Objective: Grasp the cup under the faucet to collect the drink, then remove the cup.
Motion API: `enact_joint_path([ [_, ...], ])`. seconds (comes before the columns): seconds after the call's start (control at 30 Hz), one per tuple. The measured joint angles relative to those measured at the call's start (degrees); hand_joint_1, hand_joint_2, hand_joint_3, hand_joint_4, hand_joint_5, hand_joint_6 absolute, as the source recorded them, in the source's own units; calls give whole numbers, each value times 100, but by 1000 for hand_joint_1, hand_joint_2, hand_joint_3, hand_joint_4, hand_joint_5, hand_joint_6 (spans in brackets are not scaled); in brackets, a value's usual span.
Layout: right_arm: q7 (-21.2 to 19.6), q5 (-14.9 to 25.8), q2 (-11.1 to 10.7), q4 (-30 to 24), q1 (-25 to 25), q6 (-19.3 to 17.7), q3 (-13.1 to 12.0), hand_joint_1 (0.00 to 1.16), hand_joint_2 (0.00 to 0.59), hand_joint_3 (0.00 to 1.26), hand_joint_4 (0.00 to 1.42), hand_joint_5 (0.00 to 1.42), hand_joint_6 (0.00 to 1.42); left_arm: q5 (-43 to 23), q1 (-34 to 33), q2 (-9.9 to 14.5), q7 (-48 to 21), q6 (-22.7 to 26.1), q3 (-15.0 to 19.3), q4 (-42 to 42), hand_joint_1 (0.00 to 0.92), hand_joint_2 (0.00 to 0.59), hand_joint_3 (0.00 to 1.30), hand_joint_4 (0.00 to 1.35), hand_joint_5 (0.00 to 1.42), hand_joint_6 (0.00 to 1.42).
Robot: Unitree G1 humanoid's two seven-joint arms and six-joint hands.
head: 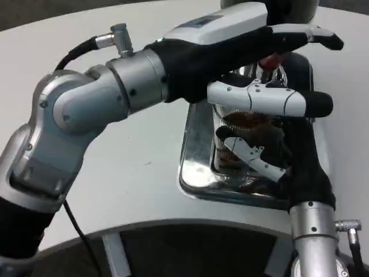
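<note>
A clear ribbed cup (229, 124) holding brown drink stands on the silver drip tray (193, 167), under the faucet (270, 60) with its red part. My right hand (288, 164) comes up from the bottom right and grips the cup, its fingers wrapped around the lower side. My left hand (248, 40) reaches across from the left. Its long fingers lie stretched over the top of the faucet and its thumb runs below, in front of the cup's upper part. Whether it presses the faucet is hidden. The cup's rim is covered by the left hand.
The dispenser body (294, 8) rises behind the tray at the top right. My left forearm (115, 86) crosses the white table (127, 173) above its left half. The table's curved front edge runs along the bottom.
</note>
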Motion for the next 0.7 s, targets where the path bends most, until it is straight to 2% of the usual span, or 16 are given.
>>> enact_joint_path([
  [0.47, -115, -66, 1, -186, 174, -103, -175, 760, 251, 479, 480, 496, 504, -199, 348, -355, 687, -462, 509, -202, 0, 101, 166, 110, 146, 217],
  [0.7, -117, -86, 3, -270, 270, -127, -202, 760, 251, 493, 500, 519, 542, -272, 426, -453, 866, -507, 638, -350, 0, 99, 176, 133, 178, 243],
])
